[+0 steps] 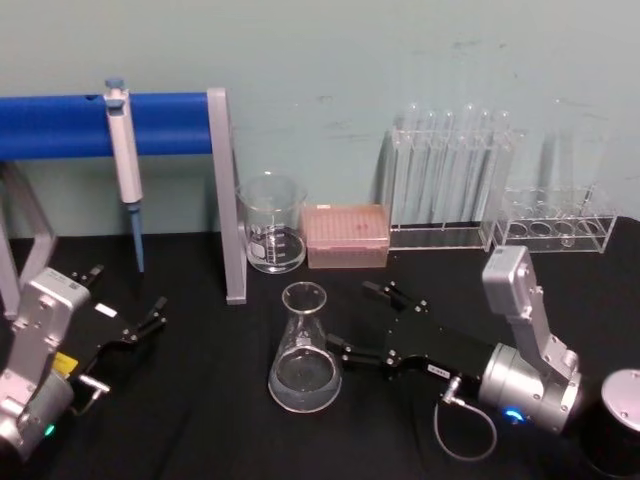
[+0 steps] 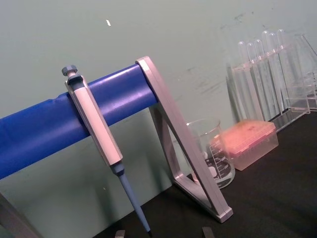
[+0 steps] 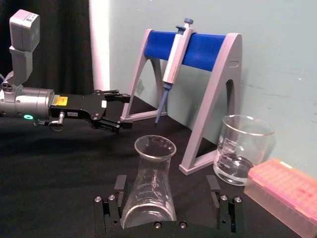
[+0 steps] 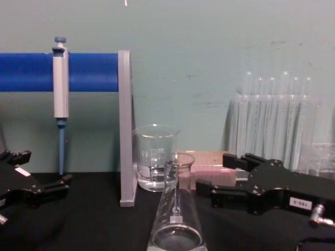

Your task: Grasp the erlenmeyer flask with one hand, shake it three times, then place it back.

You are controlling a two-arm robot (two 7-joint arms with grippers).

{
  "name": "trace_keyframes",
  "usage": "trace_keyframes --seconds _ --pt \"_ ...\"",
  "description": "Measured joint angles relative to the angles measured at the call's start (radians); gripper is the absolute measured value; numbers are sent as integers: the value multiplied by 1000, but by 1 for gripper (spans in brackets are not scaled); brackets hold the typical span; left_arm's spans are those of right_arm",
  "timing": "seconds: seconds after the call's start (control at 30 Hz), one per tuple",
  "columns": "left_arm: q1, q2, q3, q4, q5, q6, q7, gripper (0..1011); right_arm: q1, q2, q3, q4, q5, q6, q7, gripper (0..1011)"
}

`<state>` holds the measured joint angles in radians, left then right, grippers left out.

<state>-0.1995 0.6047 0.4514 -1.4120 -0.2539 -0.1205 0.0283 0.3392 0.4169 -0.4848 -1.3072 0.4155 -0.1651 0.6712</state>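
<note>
Right gripper (image 1: 352, 320) lies low over the black worktop (image 1: 200, 430), fingers spread wide to the right of the erlenmeyer flask (image 1: 303, 352), seemingly not touching the glass. The flask stands upright near the worktop's front middle. Left gripper (image 1: 128, 296) sits by the left edge, fingers apart.

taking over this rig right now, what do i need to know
Right gripper: open, right beside the erlenmeyer flask, facing it, fingers not closed on it.
Left gripper: open, parked at the left of the table.
Flask: upright on the table, nearer the robot than the beaker.
Done: right gripper lined up. Left, by the look of it: grasp, three shakes, set back.
</note>
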Motion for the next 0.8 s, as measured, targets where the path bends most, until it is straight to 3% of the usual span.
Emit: trace_keyframes --seconds 0.8 --pt "0 0 0 0 0 0 0 1001 139 -92 -71 206 17 -29 89 1000"
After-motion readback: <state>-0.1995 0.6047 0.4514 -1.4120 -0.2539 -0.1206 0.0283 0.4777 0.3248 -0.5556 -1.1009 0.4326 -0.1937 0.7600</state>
